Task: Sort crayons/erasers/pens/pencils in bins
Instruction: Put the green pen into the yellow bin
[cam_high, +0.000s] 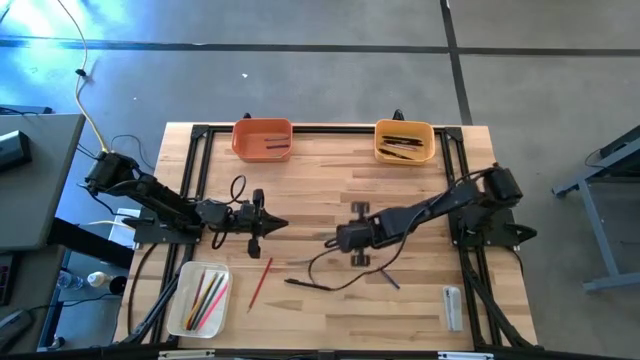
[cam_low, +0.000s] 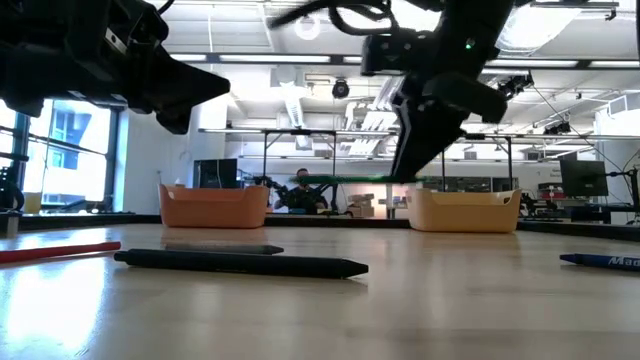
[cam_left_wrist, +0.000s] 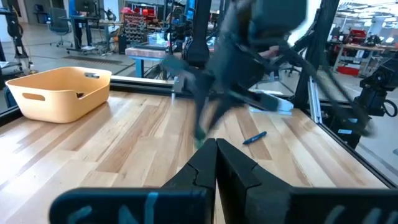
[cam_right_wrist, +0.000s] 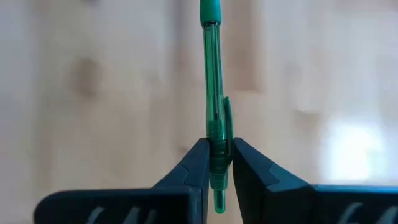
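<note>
I have the right gripper (cam_right_wrist: 216, 163) pinching a translucent green pen (cam_right_wrist: 213, 93) near its lower end, fingers (cam_right_wrist: 193, 165) pressed on either side of the barrel just below the clip, with most of the length sticking out past the tips. In the high view that gripper (cam_high: 340, 238) hangs over the middle of the bench (cam_high: 330, 180), and the green pen itself is too thin for me to make out there. I judge it light and stiff, but the smooth plastic barrel looks slippery, and held this close to one end it could pivot or slide if I swing fast; a hold nearer the middle would sit steadier. The yellow-orange bin (cam_high: 404, 141), already holding dark pens, lies at about one o'clock from the gripper, the orange bin (cam_high: 262, 138) at about eleven, and the white bin (cam_high: 199, 298) with coloured pencils at about eight. A red pencil (cam_high: 260, 282) lies loose just beside the white bin, and a black pen (cam_low: 240, 263) rests flat on the bench in the low view. The left gripper (cam_high: 272, 224) waits at nine o'clock with its fingers pressed together, holding nothing.
</note>
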